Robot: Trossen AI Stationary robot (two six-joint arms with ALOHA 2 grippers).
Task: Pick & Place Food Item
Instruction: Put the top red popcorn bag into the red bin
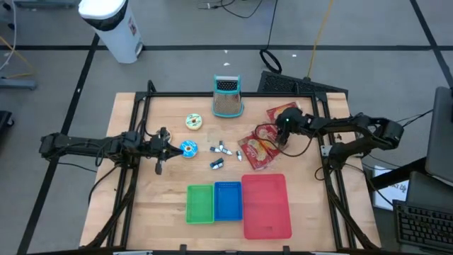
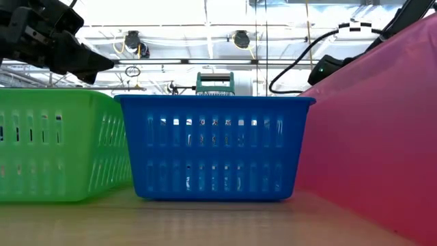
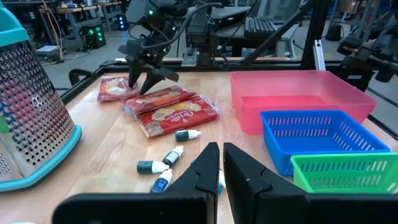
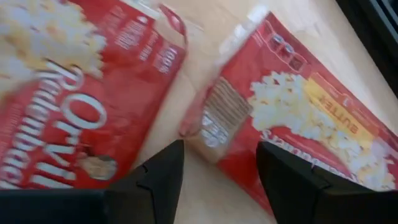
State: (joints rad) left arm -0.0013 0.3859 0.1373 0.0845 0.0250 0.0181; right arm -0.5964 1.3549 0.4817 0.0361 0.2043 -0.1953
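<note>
Right gripper (image 4: 221, 171) hangs just above the popcorn packets, fingers spread, straddling the end of one packet (image 4: 261, 118) with a second packet (image 4: 81, 93) just beside. Risk: closing here could snag both neighbouring wrappers, or slip off the slick film. Left gripper (image 3: 222, 163) waits, pressed together.

Grey floor with black lines (image 1: 177, 47), white bin (image 1: 113, 27), bright ceiling lights (image 2: 205, 10)

2 dark arms (image 1: 92, 145) are seen, each tipped with 2 black tapered fingers (image 4: 155, 177); black cables are looped along the right arm (image 1: 354, 131).
</note>
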